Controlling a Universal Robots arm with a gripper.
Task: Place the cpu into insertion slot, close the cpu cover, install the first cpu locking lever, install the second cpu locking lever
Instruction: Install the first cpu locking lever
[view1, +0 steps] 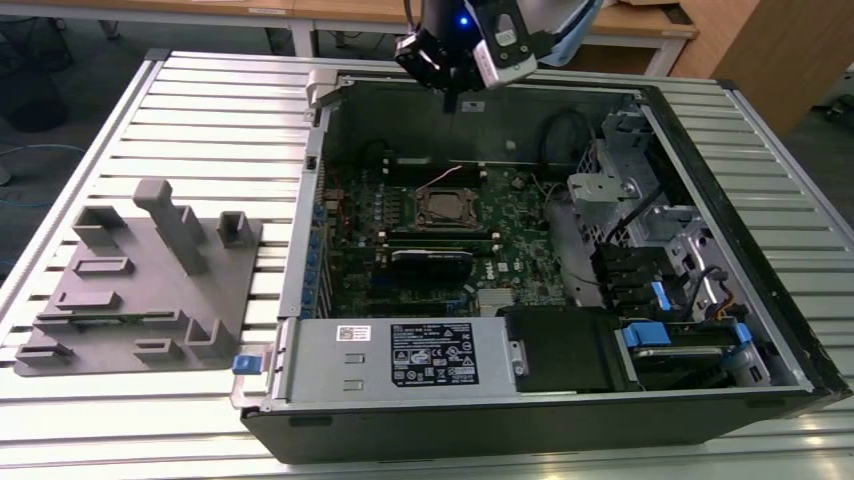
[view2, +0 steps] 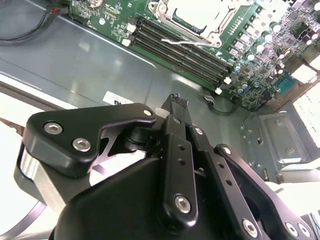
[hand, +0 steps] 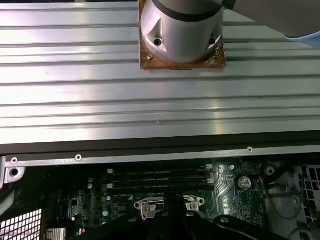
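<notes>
The arm (view1: 550, 22) hangs high over the far wall of the case (view1: 534, 125), gripper (view1: 463, 102) pointing straight down, fingertips (view2: 176, 103) pressed together, well above the slot (view1: 445, 206).

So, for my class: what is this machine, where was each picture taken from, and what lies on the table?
It is one robot arm ending in a black two-fingered gripper. The exterior view looks from off the arm at a ribbed silver metal table bearing an open black computer case and, on that view's left, a grey moulded parts tray. Both wrist views ride on the arm, looking at a green circuit board and its square metal-rimmed socket. The gripper hangs above the case, fingers shut, nothing visibly held.
</notes>
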